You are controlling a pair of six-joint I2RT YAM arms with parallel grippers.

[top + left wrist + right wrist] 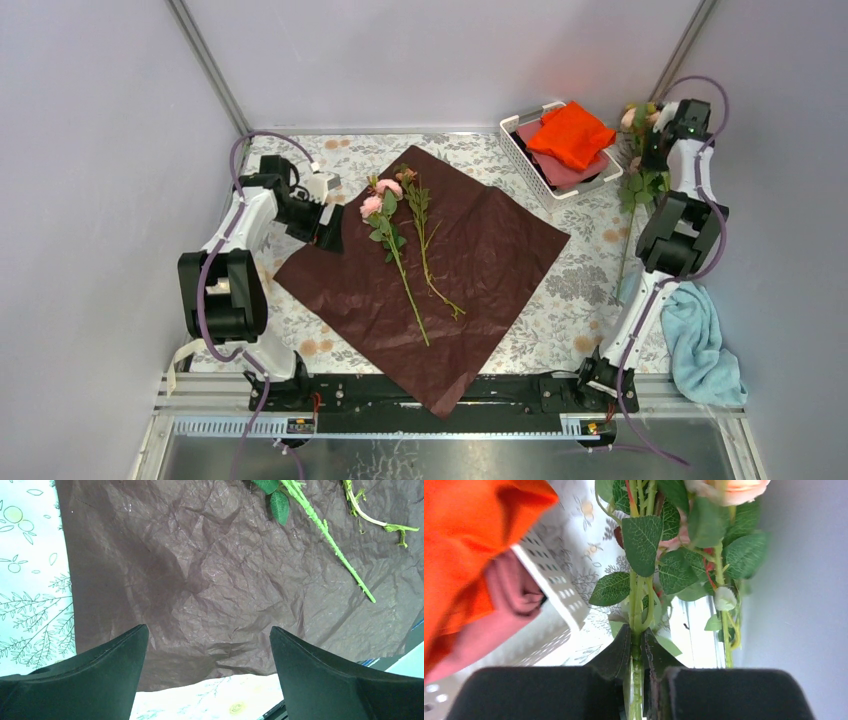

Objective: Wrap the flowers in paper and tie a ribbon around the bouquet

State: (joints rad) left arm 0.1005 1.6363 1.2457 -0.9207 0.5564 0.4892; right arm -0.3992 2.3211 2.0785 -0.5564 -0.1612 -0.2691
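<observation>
Maroon paper (210, 580) ahead of left jaws; green-stemmed peach flowers (640, 595) between right jaws, orange cloth (469, 530) and white basket (556, 592) alongside

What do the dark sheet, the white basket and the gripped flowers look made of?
Paper: thin matte tissue-like paper, creased all over. Basket: probably moulded plastic, smooth white wall with a grid of small holes. Flowers: likely artificial, cloth-like leaves with printed-looking veins; cannot be sure.

The flower-patterned bench (590, 285) carries dark red paper (490, 250) spread at centre frame, a white basket (524, 158) at upper right, and a blue towel (700, 350) at lower right.
</observation>
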